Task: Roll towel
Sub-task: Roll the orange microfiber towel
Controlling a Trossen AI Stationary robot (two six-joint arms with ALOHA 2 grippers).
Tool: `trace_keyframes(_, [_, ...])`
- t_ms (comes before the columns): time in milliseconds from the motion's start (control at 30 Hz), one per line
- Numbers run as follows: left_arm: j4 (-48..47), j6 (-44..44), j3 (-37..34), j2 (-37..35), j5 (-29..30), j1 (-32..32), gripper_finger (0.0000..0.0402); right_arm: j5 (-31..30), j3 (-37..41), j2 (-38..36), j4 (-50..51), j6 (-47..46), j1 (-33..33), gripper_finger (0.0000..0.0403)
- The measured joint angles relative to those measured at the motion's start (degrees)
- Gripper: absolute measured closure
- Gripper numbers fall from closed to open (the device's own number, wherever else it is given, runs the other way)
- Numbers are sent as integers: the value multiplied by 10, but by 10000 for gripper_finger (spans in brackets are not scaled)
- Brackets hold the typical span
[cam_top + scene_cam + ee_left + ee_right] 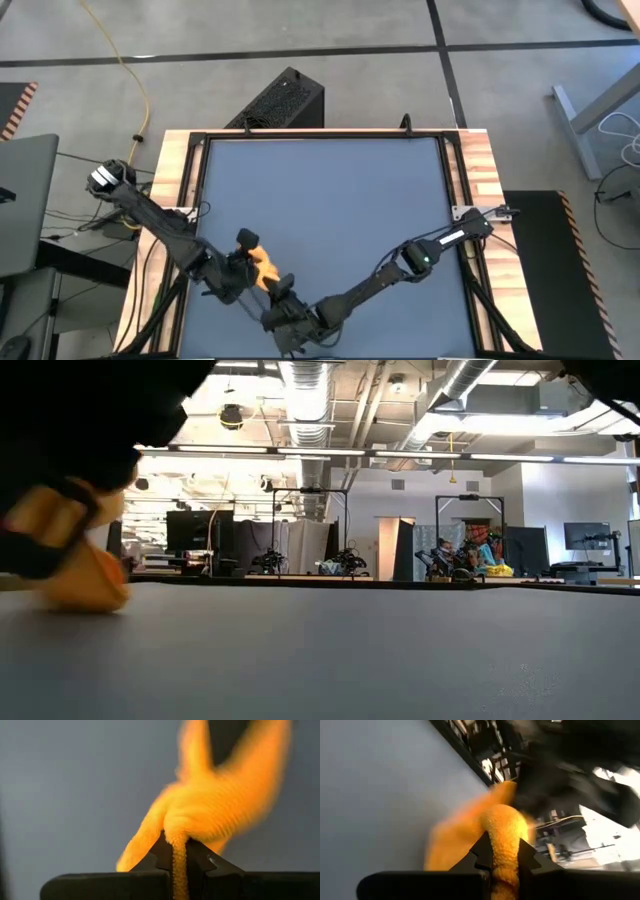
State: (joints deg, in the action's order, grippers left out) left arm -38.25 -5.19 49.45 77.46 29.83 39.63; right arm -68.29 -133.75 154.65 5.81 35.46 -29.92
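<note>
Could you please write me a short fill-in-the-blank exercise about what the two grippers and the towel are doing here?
1. The left gripper is shut on the ____.
2. The towel is ____ in colour.
3. The right gripper pinches the ____ cloth as the left one.
4. The tabletop is dark ____.

Missing words: towel; yellow; same; blue

Yellow towel (265,263), dk blue tabletop (330,200)

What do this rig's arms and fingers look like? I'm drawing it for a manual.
Both arms are dark, jointed tubes. The left arm carries a white-marked block near its base; the right arm has a pale strip along one link. Black cables trail beside them. The left gripper and right gripper have black fingers with notched, pointed tips.
</note>
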Motion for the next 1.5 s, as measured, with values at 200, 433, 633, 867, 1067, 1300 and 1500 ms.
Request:
trace_keyframes(200, [81,-125,-92,19,-3,85,401,103,0,3,24,-278,-8,353])
trace_keyframes(433, [75,-180,-76,20,-6,134,401,201,0,3,85,-434,-11,353])
trace_keyframes(633, [58,-180,-57,20,-9,133,401,200,-2,2,82,-401,-14,335])
trace_keyframes(867, [53,-184,-56,19,-6,132,401,206,-10,-38,93,-400,-21,251])
trace_keyframes(1067, [46,-182,-56,19,-5,132,401,212,-11,-103,280,-522,-38,180])
trace_keyframes(1300, [48,-175,-43,19,18,165,401,239,-10,-82,315,-630,24,174])
trace_keyframes(1500, [43,-219,-41,22,36,227,401,339,-8,-41,218,-603,73,190])
